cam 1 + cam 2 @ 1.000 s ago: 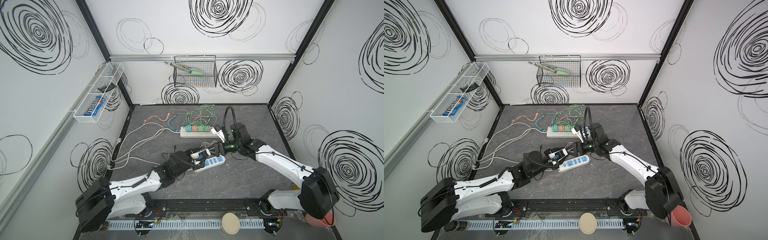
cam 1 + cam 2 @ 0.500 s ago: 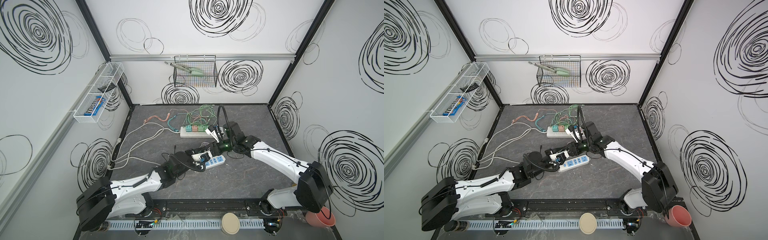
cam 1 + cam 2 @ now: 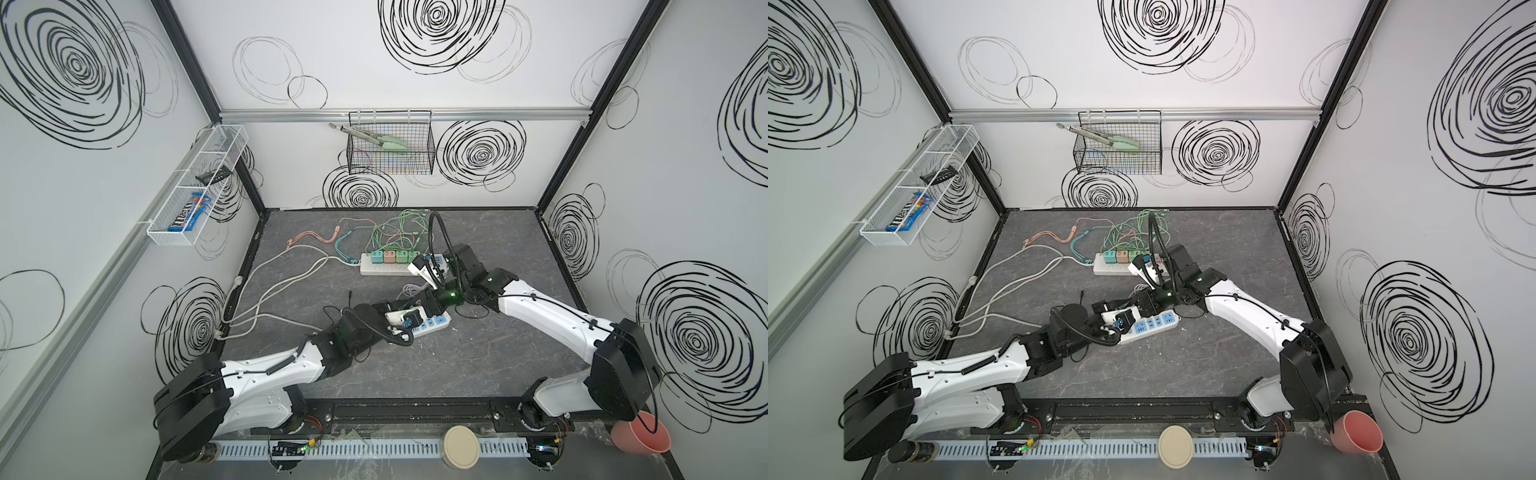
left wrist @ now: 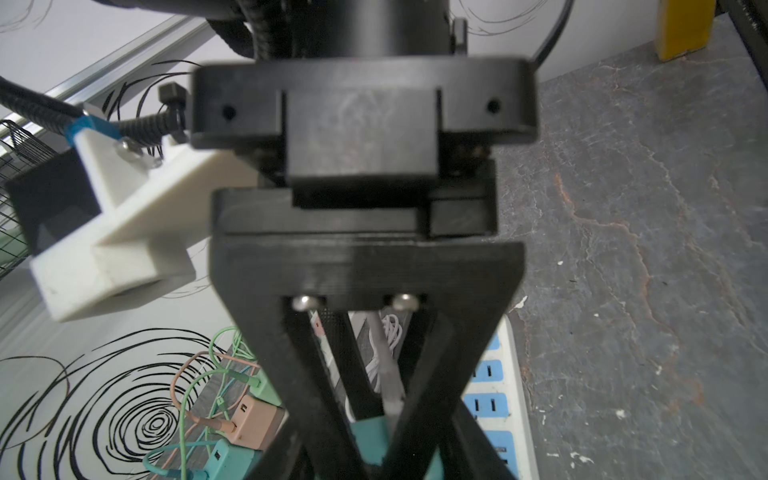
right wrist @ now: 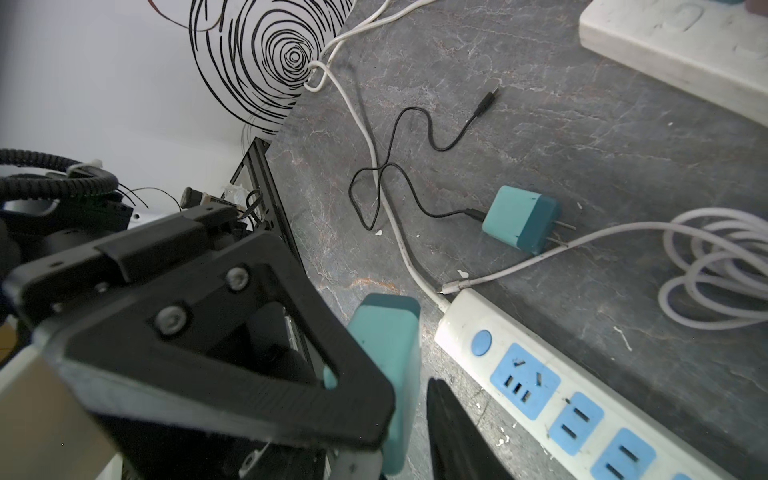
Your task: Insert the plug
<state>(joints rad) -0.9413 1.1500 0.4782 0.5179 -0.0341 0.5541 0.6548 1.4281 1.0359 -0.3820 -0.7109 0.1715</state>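
Teal charger plug (image 5: 386,332) hangs in the grip of the left pincer (image 5: 365,407); the right pincer (image 4: 378,449) straddles it, clamped or not I cannot tell. The power strip (image 5: 582,409) lies just beside both, lengthwise toward the right arm.

Both top views are bright and evenly lit by diffuse light. The white walls (image 3: 332,41) look nearly washed out, and the dark counter (image 3: 478,365) carries only faint, soft-edged shadows beneath the arms. Wide-angle perspective splays the black frame posts (image 3: 1325,104) outward toward the edges. In the left wrist view the white camera mount (image 4: 112,232) close to the lens is blurred, while the counter's veins are crisp. In the right wrist view the teal plug (image 5: 386,365) is soft and the power strip (image 5: 457,320) sharp.
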